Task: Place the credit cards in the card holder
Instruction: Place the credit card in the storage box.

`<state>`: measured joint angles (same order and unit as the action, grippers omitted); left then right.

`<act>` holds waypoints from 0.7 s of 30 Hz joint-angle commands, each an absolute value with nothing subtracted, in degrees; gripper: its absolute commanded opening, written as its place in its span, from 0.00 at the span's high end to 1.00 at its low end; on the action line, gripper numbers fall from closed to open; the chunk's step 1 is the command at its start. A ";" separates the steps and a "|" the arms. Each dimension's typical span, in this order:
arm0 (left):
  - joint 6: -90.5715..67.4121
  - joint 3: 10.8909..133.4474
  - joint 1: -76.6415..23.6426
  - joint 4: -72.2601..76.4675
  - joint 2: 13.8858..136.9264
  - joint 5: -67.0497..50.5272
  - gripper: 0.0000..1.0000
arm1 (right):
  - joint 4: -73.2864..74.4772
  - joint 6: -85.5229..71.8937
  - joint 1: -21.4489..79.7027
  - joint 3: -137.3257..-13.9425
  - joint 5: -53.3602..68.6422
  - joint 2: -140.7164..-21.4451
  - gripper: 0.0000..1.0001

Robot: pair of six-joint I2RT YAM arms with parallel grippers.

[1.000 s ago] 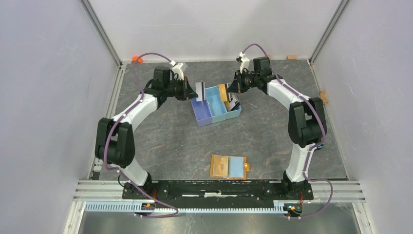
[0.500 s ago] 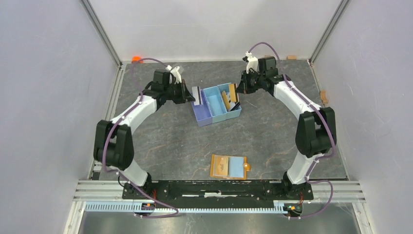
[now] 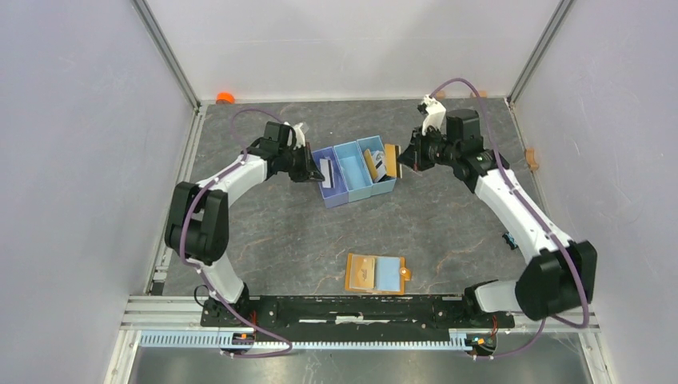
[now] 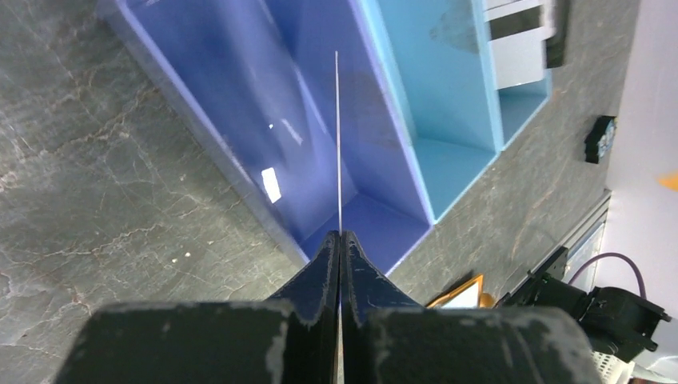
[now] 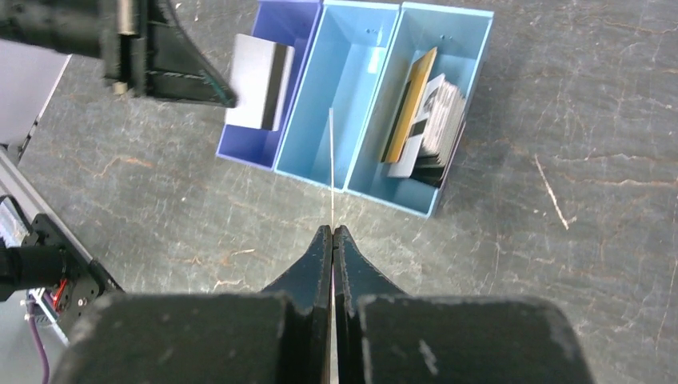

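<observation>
One card gripped at each end of the tray (image 3: 337, 194).
The left hand (image 3: 313, 170) is clamped shut on a grey card (image 3: 325, 169) over the dark-blue end compartment. The right hand (image 3: 402, 157) pinches what looks like a gold card (image 3: 391, 155) beside the far end, where more cards (image 3: 377, 166) lean. The wallet (image 3: 376, 273) lies open on the table (image 3: 280, 232), well apart.

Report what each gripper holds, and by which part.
Left gripper: grey card, pinched at one edge. Right gripper: gold card, also pinched at one edge.
</observation>
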<state>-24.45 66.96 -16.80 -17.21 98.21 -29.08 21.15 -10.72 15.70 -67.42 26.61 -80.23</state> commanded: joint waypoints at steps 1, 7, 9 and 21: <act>-25.01 69.25 -17.36 -20.44 100.55 -28.04 0.97 | 19.88 -12.43 16.42 -62.03 26.21 -72.68 1.00; -23.75 70.27 -17.67 -22.36 101.18 -26.13 0.78 | 21.71 -13.51 17.49 -55.25 26.53 -64.84 1.00; -23.02 70.90 -17.75 -23.30 100.73 -25.51 0.73 | 21.93 -14.25 17.88 -52.71 26.47 -62.10 1.00; -15.19 68.99 -21.87 -22.43 82.84 -20.17 0.29 | 21.96 -18.69 19.60 -42.03 33.87 -49.42 1.00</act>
<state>-21.15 69.32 -18.50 -23.79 92.07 -22.35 23.07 -16.16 19.16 -44.84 29.63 -52.47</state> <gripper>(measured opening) 0.676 0.004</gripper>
